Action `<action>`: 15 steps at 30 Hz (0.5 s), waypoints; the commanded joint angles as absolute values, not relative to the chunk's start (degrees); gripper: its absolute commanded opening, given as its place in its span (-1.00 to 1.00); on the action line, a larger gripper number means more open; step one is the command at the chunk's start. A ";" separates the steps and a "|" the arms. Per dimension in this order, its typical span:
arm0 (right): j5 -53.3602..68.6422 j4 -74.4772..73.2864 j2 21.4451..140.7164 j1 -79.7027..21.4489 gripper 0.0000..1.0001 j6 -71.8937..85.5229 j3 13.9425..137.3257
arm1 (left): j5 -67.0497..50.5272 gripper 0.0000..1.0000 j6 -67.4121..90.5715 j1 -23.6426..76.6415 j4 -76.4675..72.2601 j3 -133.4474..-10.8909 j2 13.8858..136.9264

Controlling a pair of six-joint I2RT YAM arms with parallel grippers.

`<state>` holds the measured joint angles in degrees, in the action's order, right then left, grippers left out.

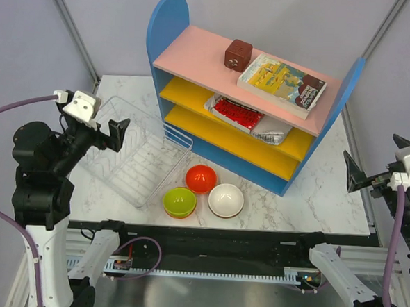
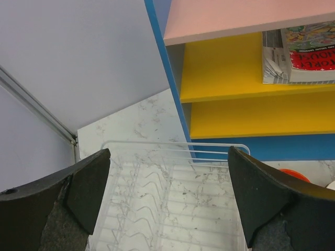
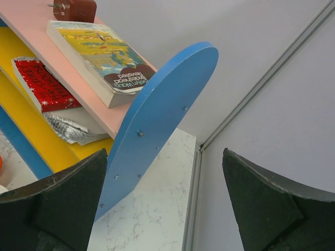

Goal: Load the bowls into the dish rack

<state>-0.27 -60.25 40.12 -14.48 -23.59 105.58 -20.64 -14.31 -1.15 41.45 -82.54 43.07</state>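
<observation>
The dish rack (image 1: 139, 156), white wire in a clear tray, lies empty at the table's left. It also fills the lower left wrist view (image 2: 172, 209). Three bowls sit on the table in front of the shelf unit. They are a red bowl (image 1: 201, 178), a white bowl (image 1: 226, 200) and a lime green bowl (image 1: 179, 201) that seems nested in an orange one. My left gripper (image 1: 99, 126) (image 2: 168, 151) is open and empty above the rack's left end. My right gripper (image 1: 368, 153) (image 3: 164, 152) is open and empty, raised at the table's right edge. The red bowl's rim (image 2: 296, 175) shows past the left gripper's right finger.
A blue shelf unit (image 1: 262, 136) (image 3: 157, 115) with pink and yellow shelves stands behind the bowls. It holds a brown cube (image 1: 237, 55), a book (image 1: 282, 83) and packets (image 1: 238, 115). Grey walls and frame posts enclose the table.
</observation>
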 commanded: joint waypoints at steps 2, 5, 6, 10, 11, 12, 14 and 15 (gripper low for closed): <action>-0.88 -58.72 43.24 -14.94 0.96 -23.99 103.71 | -19.86 0.99 -13.18 -1.14 39.64 -82.00 43.86; -0.88 -57.48 43.42 -14.85 0.96 -24.43 102.04 | -20.13 0.99 -13.53 -1.14 39.64 -81.39 44.03; -0.97 -57.22 43.77 -15.03 0.96 -24.43 101.52 | -20.04 0.99 -13.54 -1.14 39.55 -81.21 44.29; -1.14 -56.69 43.94 -14.94 0.96 -24.78 100.63 | -20.82 0.99 -13.71 -1.14 39.38 -80.77 44.56; -1.32 -56.43 44.03 -15.03 0.96 -25.05 100.37 | -21.00 0.99 -13.80 -1.14 39.29 -80.68 44.56; -1.58 -56.34 44.03 -15.03 0.96 -25.48 100.02 | -21.44 0.99 -13.89 -1.23 38.94 -80.34 44.65; -2.02 -56.34 44.12 -14.94 0.96 -26.01 98.71 | -22.58 0.99 -14.76 -1.14 38.41 -79.63 45.44; -2.46 -56.34 44.03 -14.94 0.96 -26.10 98.27 | -23.72 0.99 -14.94 -1.14 37.10 -78.15 45.79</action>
